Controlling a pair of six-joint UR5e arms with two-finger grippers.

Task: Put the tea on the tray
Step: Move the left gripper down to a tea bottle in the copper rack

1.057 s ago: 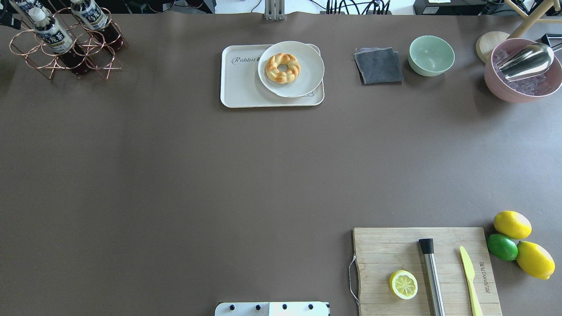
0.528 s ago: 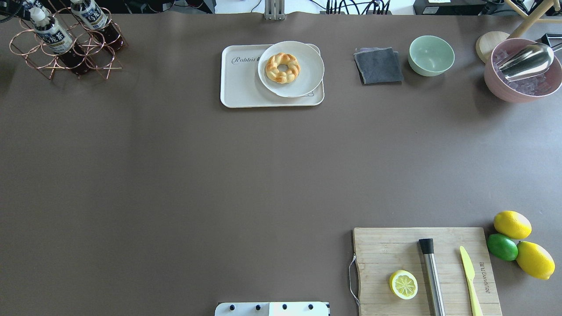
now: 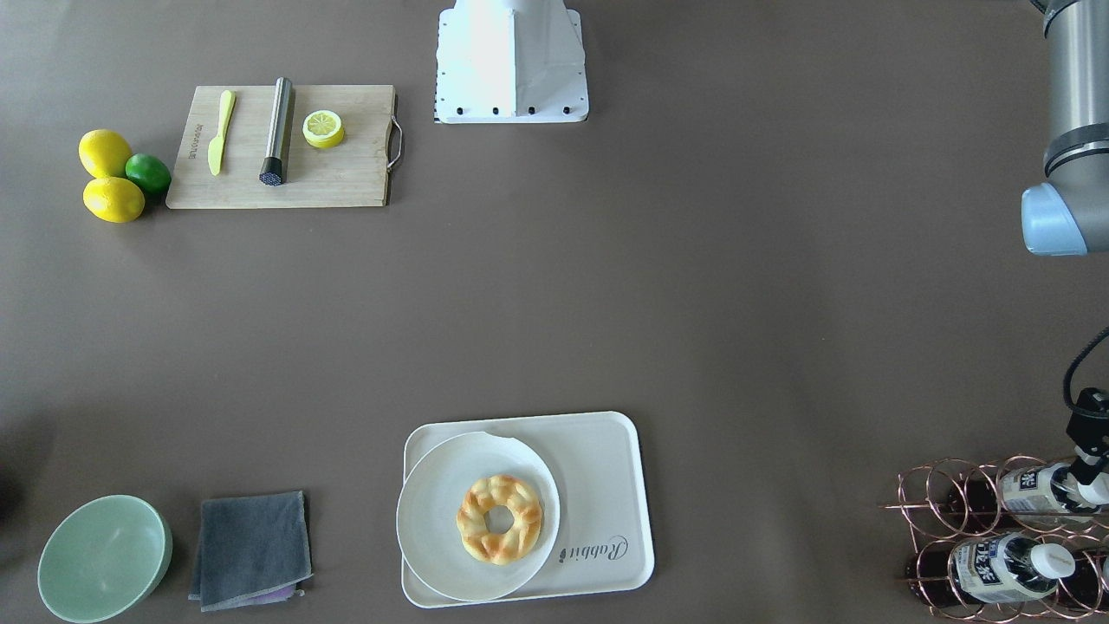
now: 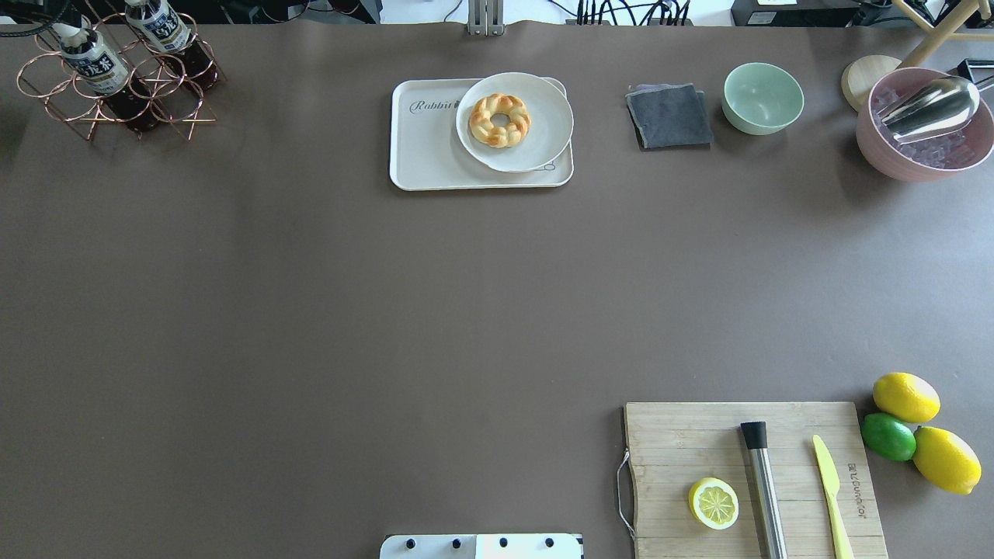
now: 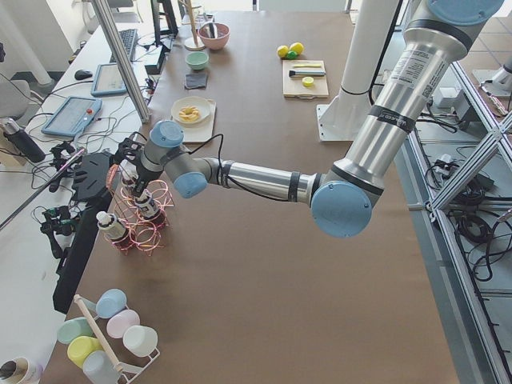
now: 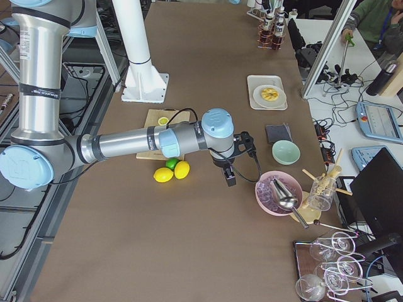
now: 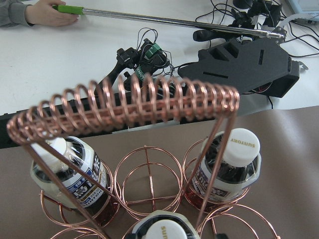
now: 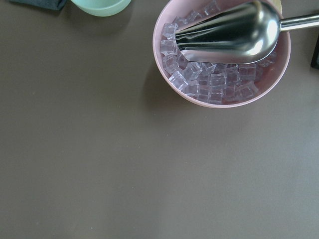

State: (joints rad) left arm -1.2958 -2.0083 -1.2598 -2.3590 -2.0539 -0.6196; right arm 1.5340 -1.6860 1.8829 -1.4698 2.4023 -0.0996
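Note:
Three tea bottles stand in a copper wire rack at the table's far left corner; two show in the overhead view. All three show in the left wrist view. My left gripper hangs over the rack at one bottle's cap, and its dark tip shows in the front view. It is part open. The cream tray holds a white plate with a bread ring. My right gripper hovers near the ice bowl; its state is unclear.
A pink bowl of ice with a metal scoop, a green bowl and a grey cloth stand right of the tray. A wooden cutting board with a lemon half, muddler and knife lies near right, with lemons and a lime.
In the overhead view the left gripper's dark shape has come in over the rack's far-left corner and now hides the bottle there. Nothing else on the table has moved.

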